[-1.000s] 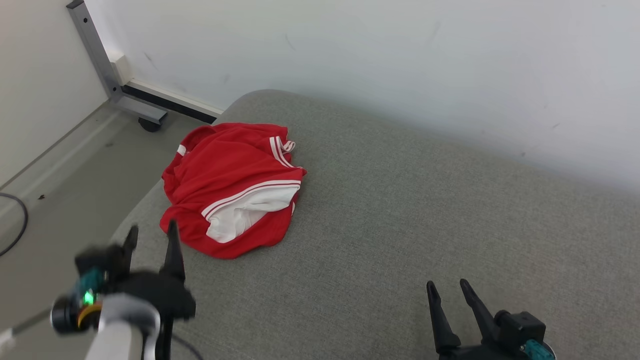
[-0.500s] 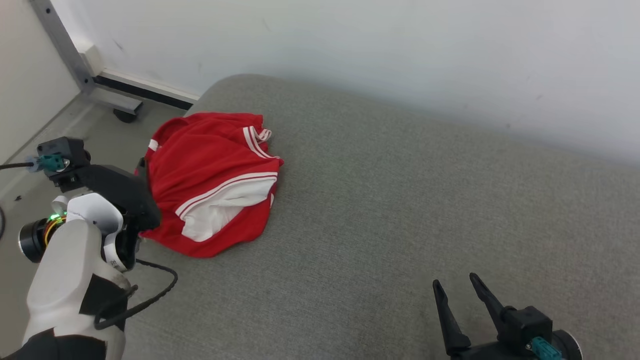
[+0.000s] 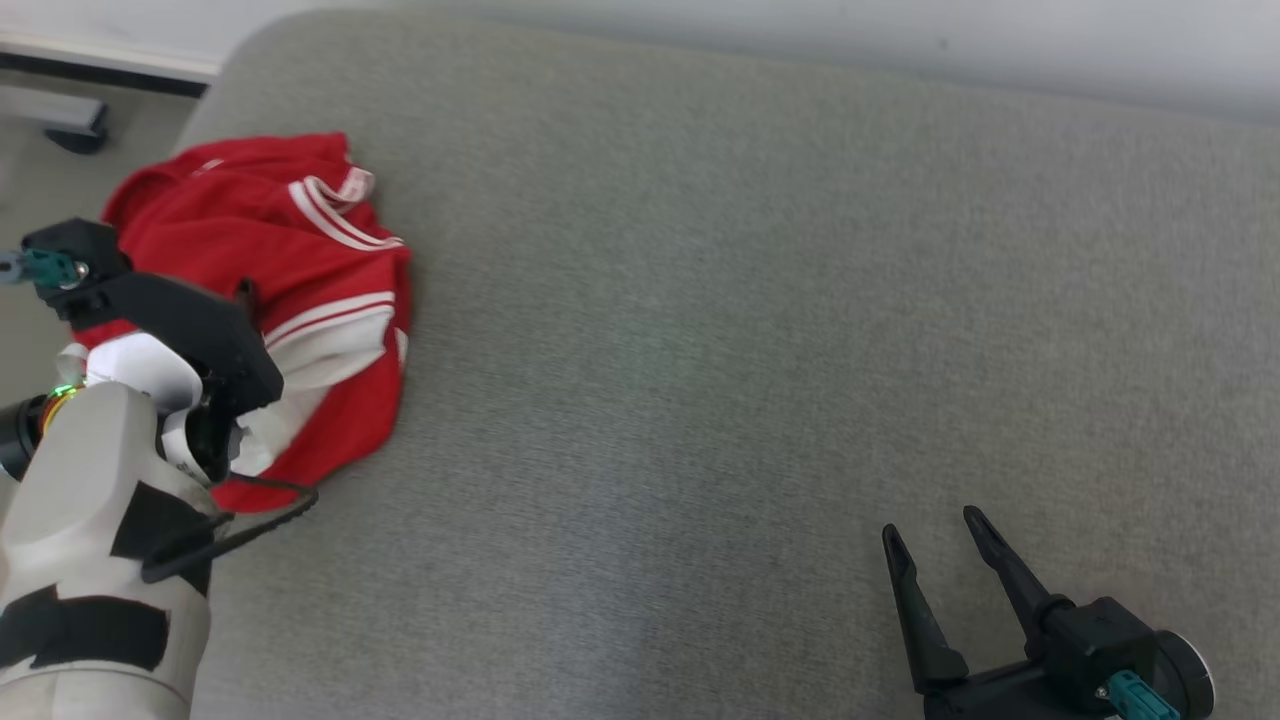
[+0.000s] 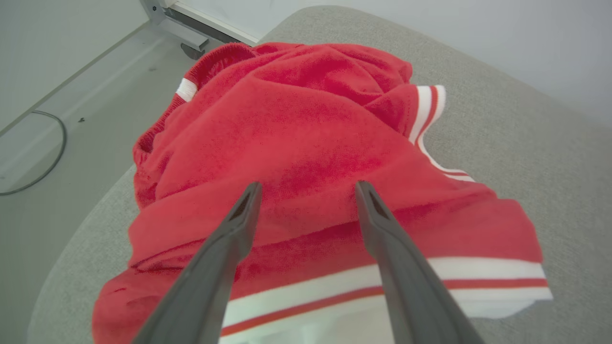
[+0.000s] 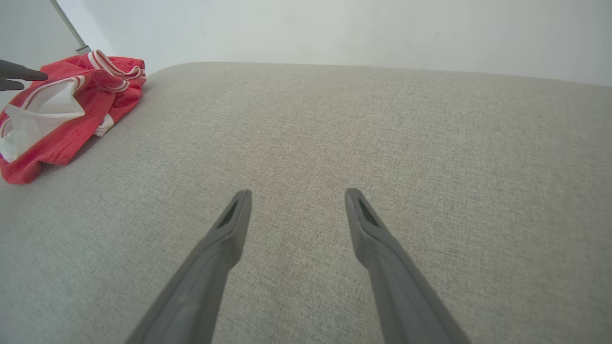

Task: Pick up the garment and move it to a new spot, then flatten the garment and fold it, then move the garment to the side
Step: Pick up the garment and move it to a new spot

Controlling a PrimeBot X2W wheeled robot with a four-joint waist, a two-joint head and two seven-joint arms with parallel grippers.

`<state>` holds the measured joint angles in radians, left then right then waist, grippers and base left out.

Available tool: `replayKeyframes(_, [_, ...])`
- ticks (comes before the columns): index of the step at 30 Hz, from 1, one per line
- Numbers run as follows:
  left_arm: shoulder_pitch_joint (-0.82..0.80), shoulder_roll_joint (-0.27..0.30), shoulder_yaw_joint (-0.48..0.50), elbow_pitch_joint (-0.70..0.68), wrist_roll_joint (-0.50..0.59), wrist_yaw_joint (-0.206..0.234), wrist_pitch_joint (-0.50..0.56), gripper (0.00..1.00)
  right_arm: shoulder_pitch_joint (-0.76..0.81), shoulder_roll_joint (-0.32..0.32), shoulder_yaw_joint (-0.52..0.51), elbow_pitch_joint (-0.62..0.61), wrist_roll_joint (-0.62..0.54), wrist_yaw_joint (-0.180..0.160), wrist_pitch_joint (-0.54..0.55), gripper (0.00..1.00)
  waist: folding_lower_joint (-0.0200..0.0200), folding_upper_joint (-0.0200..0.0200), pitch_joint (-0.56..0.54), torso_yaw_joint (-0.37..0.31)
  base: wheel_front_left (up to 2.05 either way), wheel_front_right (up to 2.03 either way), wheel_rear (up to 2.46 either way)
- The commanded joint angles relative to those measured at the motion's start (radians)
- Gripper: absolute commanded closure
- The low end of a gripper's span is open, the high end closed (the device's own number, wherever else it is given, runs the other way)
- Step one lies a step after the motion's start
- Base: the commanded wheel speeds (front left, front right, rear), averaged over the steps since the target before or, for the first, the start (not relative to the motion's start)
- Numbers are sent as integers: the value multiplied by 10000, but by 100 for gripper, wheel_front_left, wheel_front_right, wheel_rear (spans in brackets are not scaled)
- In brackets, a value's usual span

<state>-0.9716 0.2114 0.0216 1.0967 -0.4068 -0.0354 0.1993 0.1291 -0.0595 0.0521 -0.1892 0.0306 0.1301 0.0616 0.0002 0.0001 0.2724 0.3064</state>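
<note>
The garment (image 4: pixel 306 119) is a crumpled red piece with white stripes and a white lining, heaped near the left end of the grey cushion (image 3: pixel 700 300). My left gripper (image 4: pixel 308 186) hangs just over its red middle with the jaws open and nothing between them. Whether the tips touch the cloth I cannot tell. In the head view the left wrist covers the garment's (image 3: pixel 320 250) near-left part. My right gripper (image 3: pixel 932 525) is open and empty low over bare cushion at the lower right, far from the garment (image 5: pixel 62 129).
A pale wall runs along the back of the cushion. Left of the cushion is grey floor with a metal frame foot on a caster (image 3: pixel 70 135) and a dark cable (image 4: pixel 52 157). The garment lies close to the cushion's rounded left edge.
The head camera has shifted, so the whole scene sits further left and higher. My left arm has swung from the cushion's left edge over the garment. The right gripper has moved a little.
</note>
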Motion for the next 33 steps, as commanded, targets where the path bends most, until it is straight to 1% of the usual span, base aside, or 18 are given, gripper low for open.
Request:
replayKeyframes(1, [-192,45,16,113,-39,-22,-35,0,18,-39,41,-93,-76,13,23,0,-2,-1,935,-763,0,0,0])
replayKeyframes(5, [-517,37,82,554,-201,-20,85,0,-11,-46,105,-245,4,13,46,0,-2,-1,1118,-878,0,0,0])
replayKeyframes(8, [-691,3,112,904,-297,64,247,0,-82,-34,164,-277,53,13,33,0,-2,-1,1180,-958,0,0,0])
replayKeyframes(9, [-724,-18,98,1022,-307,86,330,58,-103,-25,194,-267,64,13,24,0,-2,-1,1191,-984,0,0,0])
replayKeyframes(10, [-748,-15,101,1084,-331,102,273,92,-125,-18,224,-242,76,13,7,0,-2,-1,1194,-1013,0,0,0])
replayKeyframes(11, [-724,-50,100,1229,-373,142,268,100,-143,-3,246,-179,104,13,-39,0,-2,-1,1179,-1063,0,0,0])
replayKeyframes(15, [-760,-2,36,1341,-351,120,75,100,-154,29,217,-20,130,13,-152,0,-2,-1,1037,-1089,0,0,0])
replayKeyframes(20, [-1098,347,-160,1317,-176,29,87,100,-320,71,374,350,292,13,-387,0,-2,-1,567,-1013,0,0,0])
replayKeyframes(25, [-1460,861,-535,1166,166,-128,259,100,-578,101,650,1125,699,13,-776,0,-2,-1,-280,-957,0,0,0])
replayKeyframes(26, [-1460,861,-535,1166,166,-128,259,100,-578,101,650,1125,699,13,-776,0,-2,-1,-280,-957,0,0,0])
replayKeyframes(30, [-1859,1286,-831,978,364,-286,552,100,-656,106,841,1810,1322,13,-1270,0,-2,-1,-1098,-962,0,0,0])
replayKeyframes(33, [-2138,1418,-1051,790,537,-397,708,100,-673,108,884,2332,1706,13,-1676,0,-2,-1,-1707,-1007,0,0,0])
